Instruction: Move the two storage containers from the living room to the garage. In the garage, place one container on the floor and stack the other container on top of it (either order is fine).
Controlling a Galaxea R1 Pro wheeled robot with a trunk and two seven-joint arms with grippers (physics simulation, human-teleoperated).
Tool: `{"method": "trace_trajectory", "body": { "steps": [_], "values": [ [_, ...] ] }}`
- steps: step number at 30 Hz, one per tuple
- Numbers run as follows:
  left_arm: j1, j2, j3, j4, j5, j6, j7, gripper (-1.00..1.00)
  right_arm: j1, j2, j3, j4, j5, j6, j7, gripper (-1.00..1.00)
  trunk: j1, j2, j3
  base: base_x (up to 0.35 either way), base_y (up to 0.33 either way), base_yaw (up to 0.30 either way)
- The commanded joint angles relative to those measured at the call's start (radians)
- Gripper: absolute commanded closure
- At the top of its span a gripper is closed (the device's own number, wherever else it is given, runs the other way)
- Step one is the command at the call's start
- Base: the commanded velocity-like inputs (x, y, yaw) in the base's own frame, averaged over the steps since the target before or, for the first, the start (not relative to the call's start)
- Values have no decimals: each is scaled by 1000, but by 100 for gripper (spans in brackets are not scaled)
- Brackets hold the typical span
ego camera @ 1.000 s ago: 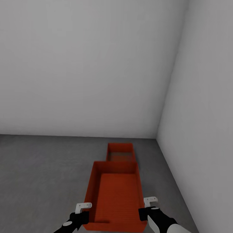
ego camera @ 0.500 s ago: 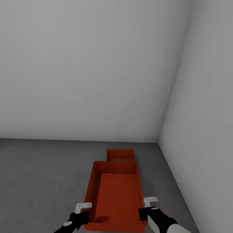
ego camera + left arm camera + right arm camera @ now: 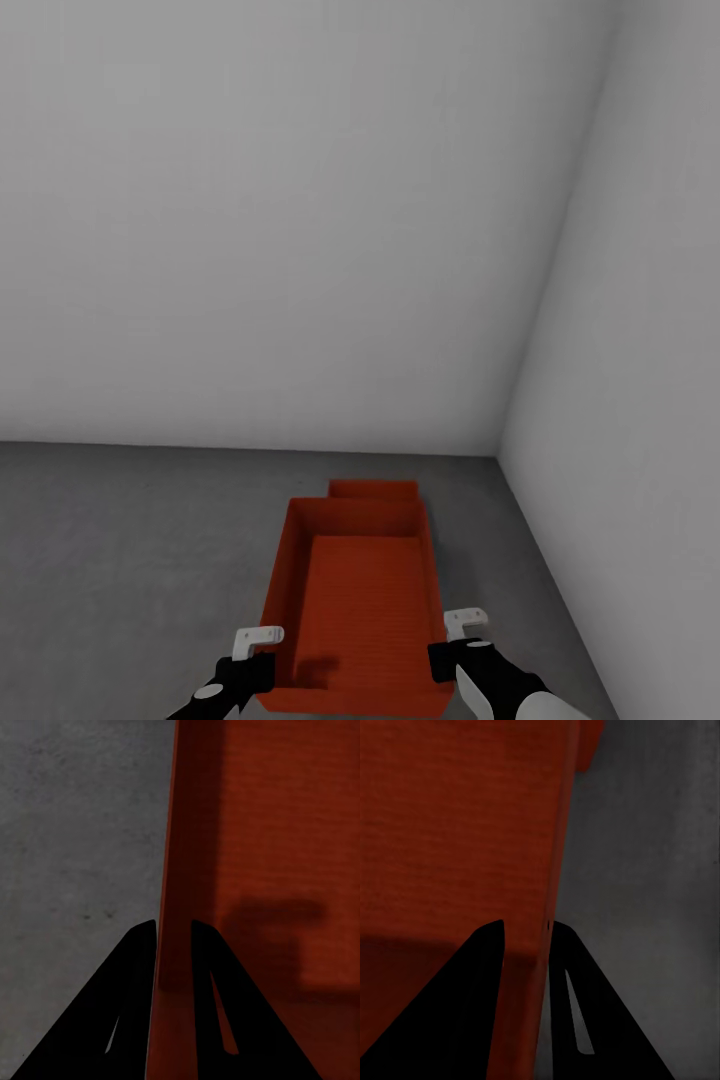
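I hold one red-orange storage container by its two long walls, low and in front of me above the grey concrete floor of the garage. My left gripper is shut on its left wall, one finger on each side. My right gripper is shut on its right wall the same way. The other storage container sits on the floor just beyond the held one. Only its far rim shows past the held one's far wall.
A plain white back wall meets a white side wall in the corner ahead on the right. The floor container lies close to that corner. Bare concrete stretches away to the left.
The whole view has advanced toward the corner. The floor container now sits closer under the held one's far end, with less of it showing. Both grips are unchanged.
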Motion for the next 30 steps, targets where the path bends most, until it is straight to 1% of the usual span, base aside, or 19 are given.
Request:
{"method": "trace_trajectory", "body": {
  "steps": [1,12,25,30],
  "values": [
    [-1,10,-23,1,9,-3,7,100,0,-1,61,-2,-9,7,45,100,1,0,-1,344,0,0],
    [-1,10,-23,1,9,-5,7,100,0,-1,61,-2,-10,7,46,100,1,0,-1,317,-44,0],
    [-1,10,-23,1,9,-8,8,100,0,-1,61,-2,-10,8,45,100,1,0,-1,305,-4,0],
    [-1,10,-23,1,9,-9,8,100,0,-1,61,-2,-10,7,45,100,1,0,-1,224,0,0]
  ]
}}
